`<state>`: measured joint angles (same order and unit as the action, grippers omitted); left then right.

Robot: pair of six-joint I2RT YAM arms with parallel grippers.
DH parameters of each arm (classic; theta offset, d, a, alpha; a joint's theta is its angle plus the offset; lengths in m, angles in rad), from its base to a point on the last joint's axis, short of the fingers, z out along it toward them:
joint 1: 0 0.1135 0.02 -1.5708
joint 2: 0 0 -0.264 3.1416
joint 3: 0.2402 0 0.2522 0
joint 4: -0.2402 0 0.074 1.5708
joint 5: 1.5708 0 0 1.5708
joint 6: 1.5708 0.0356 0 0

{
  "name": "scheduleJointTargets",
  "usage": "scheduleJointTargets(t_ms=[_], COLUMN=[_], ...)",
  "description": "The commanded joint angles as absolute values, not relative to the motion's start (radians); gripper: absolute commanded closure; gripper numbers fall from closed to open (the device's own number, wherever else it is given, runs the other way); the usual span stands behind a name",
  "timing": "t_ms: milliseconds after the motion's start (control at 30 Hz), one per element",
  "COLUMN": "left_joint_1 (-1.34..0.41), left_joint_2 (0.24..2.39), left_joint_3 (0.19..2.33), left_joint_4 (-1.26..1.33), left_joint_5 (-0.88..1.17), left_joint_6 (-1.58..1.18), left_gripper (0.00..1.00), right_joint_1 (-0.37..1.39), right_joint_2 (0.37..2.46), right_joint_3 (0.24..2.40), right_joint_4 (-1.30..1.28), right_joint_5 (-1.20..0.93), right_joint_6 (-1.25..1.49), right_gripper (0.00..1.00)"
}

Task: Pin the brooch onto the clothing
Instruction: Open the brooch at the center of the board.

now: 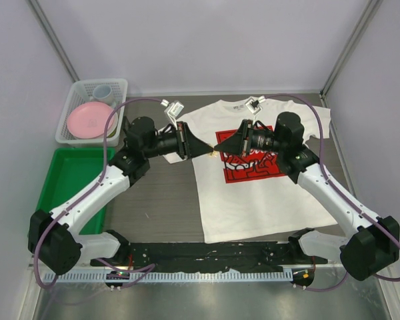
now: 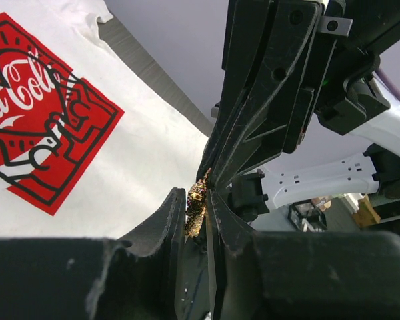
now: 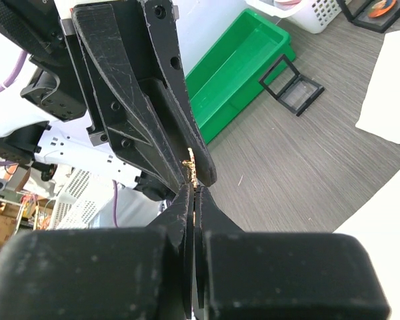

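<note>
Gold metal set with dark stones, the brooch (image 2: 197,208) stands on edge, clamped between the scuffed black plastic fingers of the left end effector (image 1: 207,151). The right end effector (image 1: 220,147) meets it tip to tip, fingers drawn almost together at the brooch's upper end; whether they pinch the pin itself I cannot tell. Sharing it between both arms, I reckon, lets one steady the body while the other works the clasp. It is held above the soft white T-shirt (image 1: 247,200), which lies spread flat on the grey wood-grain worktop (image 1: 160,200), near the edge of the red print (image 1: 253,163).
</note>
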<state>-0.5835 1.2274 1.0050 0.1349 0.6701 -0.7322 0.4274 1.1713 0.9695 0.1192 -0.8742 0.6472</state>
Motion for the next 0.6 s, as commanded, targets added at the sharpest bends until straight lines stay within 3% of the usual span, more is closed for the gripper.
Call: scheduleJointTargets(t_ms=[0,167,300,367,400,567], left_joint_1=[-0.588,-0.588,-0.571,-0.555,-0.533,-0.457], left_joint_2=[1.261,1.258,1.243,1.233,1.221,1.166], left_joint_3=[1.04,1.045,1.054,1.061,1.072,1.104], left_joint_4=[0.233,0.267,0.308,0.324,0.331,0.267], left_joint_5=[0.612,0.615,0.659,0.704,0.719,0.804], left_joint_6=[-0.794,-0.818,-0.822,-0.808,-0.798,-0.591], left_gripper=[0.8,0.73,0.51,0.46,0.38,0.31], right_joint_1=[0.451,0.449,0.451,0.446,0.445,0.451], right_joint_2=[1.137,1.135,1.134,1.129,1.129,1.092], right_joint_3=[0.971,0.965,0.98,1.002,1.014,1.121], right_joint_4=[0.199,0.166,0.097,0.057,0.007,-0.198], right_joint_5=[-0.884,-0.864,-0.853,-0.847,-0.83,-0.707], right_joint_6=[0.681,0.641,0.571,0.51,0.418,0.03], right_gripper=[0.99,0.99,0.99,0.99,0.99,0.99])
